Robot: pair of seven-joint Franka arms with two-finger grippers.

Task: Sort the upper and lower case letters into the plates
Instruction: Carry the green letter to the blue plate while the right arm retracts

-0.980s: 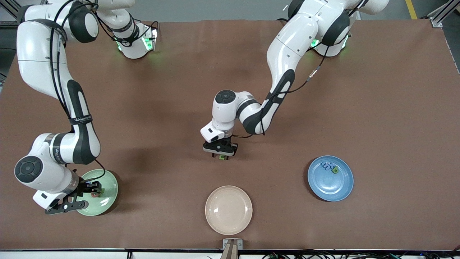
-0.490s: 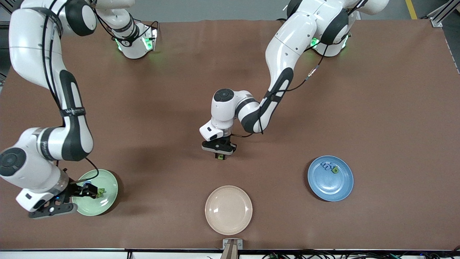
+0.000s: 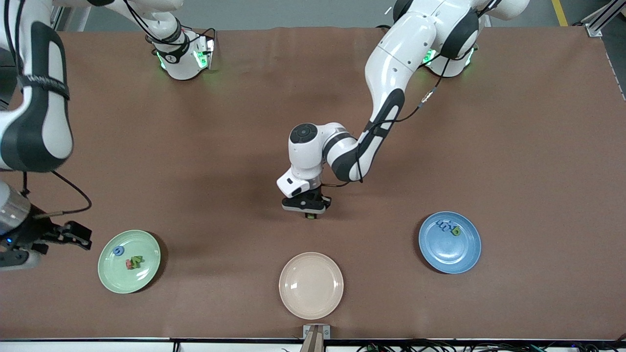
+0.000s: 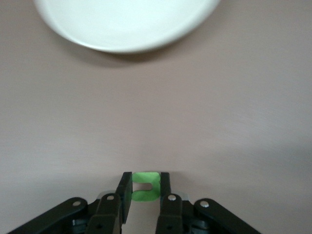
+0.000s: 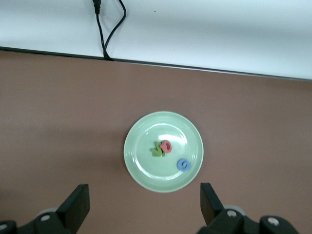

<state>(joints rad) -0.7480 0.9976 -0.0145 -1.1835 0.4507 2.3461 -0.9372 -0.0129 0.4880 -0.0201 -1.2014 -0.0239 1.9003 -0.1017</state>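
Pinching a green letter (image 4: 146, 186) at tabletop (image 3: 513, 146) centre, left gripper (image 3: 308, 212) fingers pressed on it; right gripper (image 3: 73, 233), fingers spread, hangs at nine o'clock of the mint plate (image 3: 146, 274).

Robotics lab, two white robot arms (image 3: 386, 98) bolted at a wide brown worktop (image 3: 513, 146), green status lights at their bases (image 3: 195, 58), loose cables (image 3: 440, 346) along the worktop edge, aluminium frame rail (image 3: 599, 19) at one corner, grey floor

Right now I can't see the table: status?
Left gripper shut on green letter, mid-table. Right gripper open beside mint plate. Nothing in the way.
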